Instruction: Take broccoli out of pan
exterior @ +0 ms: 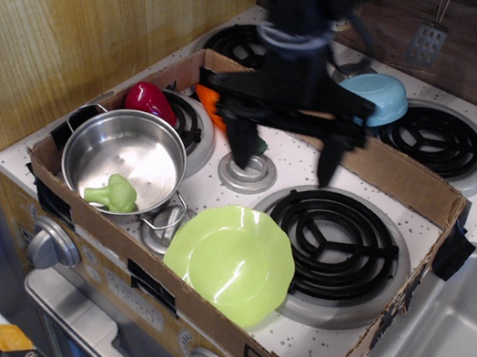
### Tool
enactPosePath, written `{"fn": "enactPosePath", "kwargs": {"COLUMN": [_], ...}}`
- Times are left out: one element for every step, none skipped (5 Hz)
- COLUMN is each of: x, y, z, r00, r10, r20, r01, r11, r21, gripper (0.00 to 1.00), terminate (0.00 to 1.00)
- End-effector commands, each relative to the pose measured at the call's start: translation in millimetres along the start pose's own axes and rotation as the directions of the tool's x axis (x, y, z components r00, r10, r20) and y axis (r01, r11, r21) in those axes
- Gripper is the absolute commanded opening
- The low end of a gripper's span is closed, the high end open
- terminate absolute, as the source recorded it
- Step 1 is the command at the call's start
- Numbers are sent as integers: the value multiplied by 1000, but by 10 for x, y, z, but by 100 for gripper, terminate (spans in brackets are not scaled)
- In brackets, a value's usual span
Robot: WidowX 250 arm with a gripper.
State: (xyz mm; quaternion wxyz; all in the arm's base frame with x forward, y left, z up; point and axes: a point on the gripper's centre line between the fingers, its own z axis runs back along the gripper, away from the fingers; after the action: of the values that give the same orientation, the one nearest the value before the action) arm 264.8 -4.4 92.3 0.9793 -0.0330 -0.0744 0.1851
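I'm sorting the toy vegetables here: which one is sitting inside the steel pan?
The broccoli, light green, lies inside the pan. The red pepper and the orange carrot both sit outside it on the stovetop.

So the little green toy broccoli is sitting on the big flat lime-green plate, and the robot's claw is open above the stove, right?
Not quite. The little green toy broccoli sits inside the shiny round steel pan, not on the flat lime-green plate, which has nothing on it. The observation.image view shows this. The rest is right: the black gripper is open above the stove.

broccoli [112, 193] in pan [106, 144] | plate [231, 261] right of pan | pepper [148, 100] behind pan
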Motion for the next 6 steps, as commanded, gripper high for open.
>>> {"fn": "enactPosePath", "kwargs": {"x": [61, 26, 19, -14, -59, -54], "y": [553, 801, 1068, 1192, 1290, 1347], "z": [53, 34, 15, -62, -203, -280], "r00": [1000, 1000, 1000, 1000, 998, 997], "r10": [-21, -9, 4, 15, 47, 40], "r20": [14, 9, -16, -27, -30, -70], "r01": [20, 8, -2, -12, -43, -32], "r11": [998, 995, 991, 991, 991, 993], "r21": [67, 101, 131, 131, 124, 115], "gripper": [100, 100, 100, 100, 100, 100], "terminate": [0, 0, 0, 0, 0, 0]}}
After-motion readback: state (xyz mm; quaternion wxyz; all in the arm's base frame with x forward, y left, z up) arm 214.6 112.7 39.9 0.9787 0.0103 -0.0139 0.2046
